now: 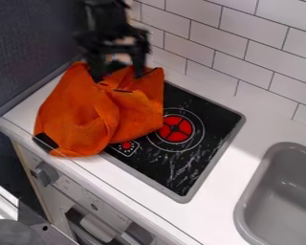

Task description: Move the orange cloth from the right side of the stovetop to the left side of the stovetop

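The black gripper (118, 78) hangs down at the upper left, over the top part of an orange cloth (95, 112). Its two fingers stand wide apart, their tips against or just in front of the cloth; whether they touch it I cannot tell. Rumpled and raised in folds, the cloth covers the left part of the black stove top (210, 122) and reaches the counter's front edge. A dark patch shows at its lower left corner.
Right of the cloth is a red burner (175, 128) on the stove top. A grey sink (283, 191) is set into the white counter (242, 158) at the right. White wall tiles (225, 38) rise behind, a dark wall (27, 48) stands left, and knobs (46, 173) line the front.
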`<state>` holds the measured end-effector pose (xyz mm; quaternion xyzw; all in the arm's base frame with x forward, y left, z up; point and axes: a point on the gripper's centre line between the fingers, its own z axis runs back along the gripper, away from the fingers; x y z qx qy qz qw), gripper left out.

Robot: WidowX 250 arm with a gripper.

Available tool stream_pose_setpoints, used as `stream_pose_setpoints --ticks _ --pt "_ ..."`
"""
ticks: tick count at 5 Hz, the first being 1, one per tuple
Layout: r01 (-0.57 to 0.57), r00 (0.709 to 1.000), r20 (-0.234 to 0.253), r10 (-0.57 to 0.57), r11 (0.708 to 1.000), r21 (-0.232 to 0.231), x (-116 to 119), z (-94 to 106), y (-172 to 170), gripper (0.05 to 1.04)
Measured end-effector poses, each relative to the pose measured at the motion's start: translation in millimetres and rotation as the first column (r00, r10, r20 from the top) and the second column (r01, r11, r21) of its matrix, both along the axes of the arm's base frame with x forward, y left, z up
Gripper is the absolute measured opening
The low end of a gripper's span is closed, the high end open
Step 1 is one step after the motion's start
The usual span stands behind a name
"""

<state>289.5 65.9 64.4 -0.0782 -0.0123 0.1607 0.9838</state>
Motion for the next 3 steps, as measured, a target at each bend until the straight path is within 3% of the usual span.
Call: stream_pose_setpoints --ticks 1,3 --pt "0.091 0.996 -0.020 -0.091 0.996 -0.004 1 -6.2 -45 1.001" --pt "0.227 0.974 -0.002 -0.227 0.973 0.032 -6 21.2 -86 1.001"
